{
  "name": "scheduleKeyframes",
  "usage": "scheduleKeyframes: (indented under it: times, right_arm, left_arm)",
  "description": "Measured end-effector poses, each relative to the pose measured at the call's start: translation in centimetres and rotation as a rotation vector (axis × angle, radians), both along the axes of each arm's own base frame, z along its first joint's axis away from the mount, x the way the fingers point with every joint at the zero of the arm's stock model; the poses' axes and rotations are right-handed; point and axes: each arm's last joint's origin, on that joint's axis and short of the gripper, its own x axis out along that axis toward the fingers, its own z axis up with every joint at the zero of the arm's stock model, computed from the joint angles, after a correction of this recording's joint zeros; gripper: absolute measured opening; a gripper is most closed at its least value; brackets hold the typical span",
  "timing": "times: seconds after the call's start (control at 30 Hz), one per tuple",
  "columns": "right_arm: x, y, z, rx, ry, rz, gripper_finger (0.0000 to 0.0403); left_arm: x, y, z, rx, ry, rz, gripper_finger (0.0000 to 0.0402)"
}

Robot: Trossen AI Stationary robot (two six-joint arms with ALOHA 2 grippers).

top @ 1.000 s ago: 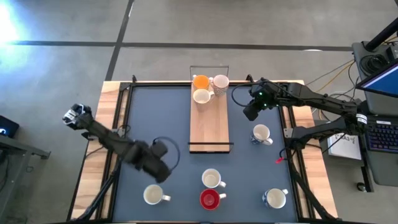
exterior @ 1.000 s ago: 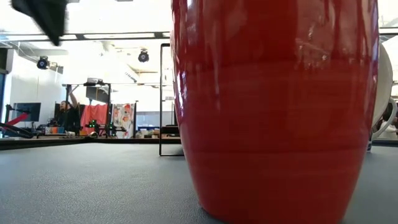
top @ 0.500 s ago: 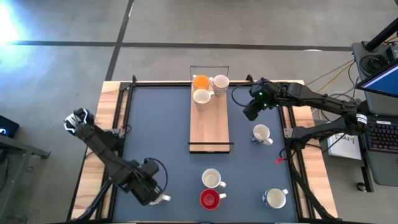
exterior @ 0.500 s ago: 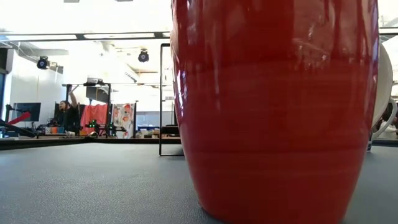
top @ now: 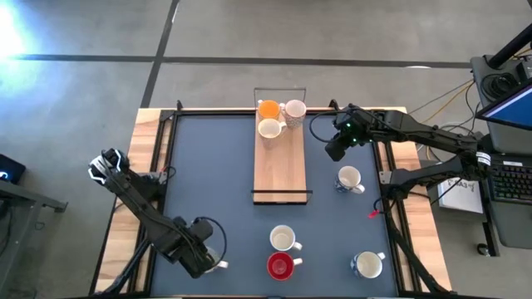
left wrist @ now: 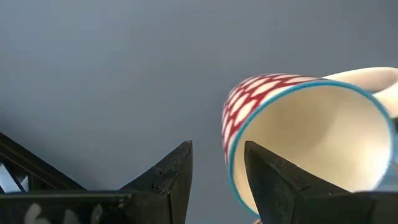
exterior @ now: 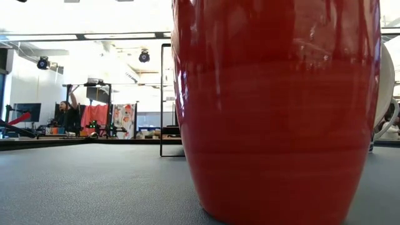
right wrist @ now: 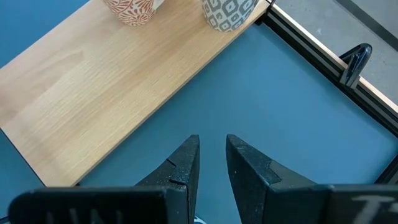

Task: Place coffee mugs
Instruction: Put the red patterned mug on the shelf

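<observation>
My left hand (top: 199, 256) hovers low at the lower left of the high view, over a patterned mug (left wrist: 305, 137) on the dark tabletop (top: 208, 166). Its fingers are slightly parted with the mug's rim beside one, gripping nothing, probably lining up a grasp. Three mugs sit on the wooden board (top: 280, 162). My right hand (top: 337, 148), narrowly open and empty, waits at the upper right.
</observation>
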Motion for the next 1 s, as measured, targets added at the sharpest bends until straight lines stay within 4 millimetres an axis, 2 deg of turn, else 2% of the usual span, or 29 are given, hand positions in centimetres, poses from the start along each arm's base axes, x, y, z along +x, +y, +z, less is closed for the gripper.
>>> scheduleKeyframes:
  times: [0.13, 0.3, 0.43, 0.5, 0.7, 1.0]
  right_arm:
    - [0.0, 0.0, 0.0, 0.000, 0.000, 0.000, 0.0068]
    - [0.0, 0.0, 0.0, 0.000, 0.000, 0.000, 0.0068]
    - [0.0, 0.0, 0.0, 0.000, 0.000, -0.001, 0.0068]
    - [0.0, 0.0, 0.0, 0.000, 0.000, -0.001, 0.0068]
    - [0.0, 0.0, 0.0, 0.000, 0.000, 0.000, 0.0068]
    - [0.0, 0.0, 0.0, 0.000, 0.000, 0.000, 0.0068]
  left_arm:
    - [0.0, 0.1, -0.6, 0.003, -0.001, -0.015, 0.0110]
    - [0.1, 0.0, -1.6, -0.017, -0.028, -0.030, 0.0061]
    - [0.4, 0.5, -1.6, -0.019, -0.032, -0.040, 0.0015]
    - [0.5, 1.0, -1.4, -0.010, -0.036, -0.049, 0.0009]
    - [1.2, 3.8, -0.6, 0.006, -0.036, -0.097, 0.0007]
    - [2.9, 10.1, 0.4, 0.033, -0.058, -0.090, 0.0006]
